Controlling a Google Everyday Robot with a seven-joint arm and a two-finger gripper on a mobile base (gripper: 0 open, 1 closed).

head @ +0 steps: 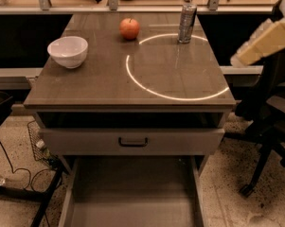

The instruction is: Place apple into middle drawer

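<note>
The apple (129, 28), red-orange with a short stem, sits on the far part of the cabinet top, left of a metal can (187, 21). The middle drawer (132, 195) is pulled open at the bottom of the view, and its plain flat floor is bare. My gripper (262, 41) shows only as a cream-coloured part at the right edge, level with the cabinet top. It is off the cabinet's right side, well right of the apple and high above the drawer.
A white bowl (67, 51) stands on the left of the top. A bright ring of light (175, 65) lies on the surface. A closed grey drawer front with a black handle (133, 141) sits above the open drawer. A black chair base (270, 145) stands right; cables (19, 174) lie left.
</note>
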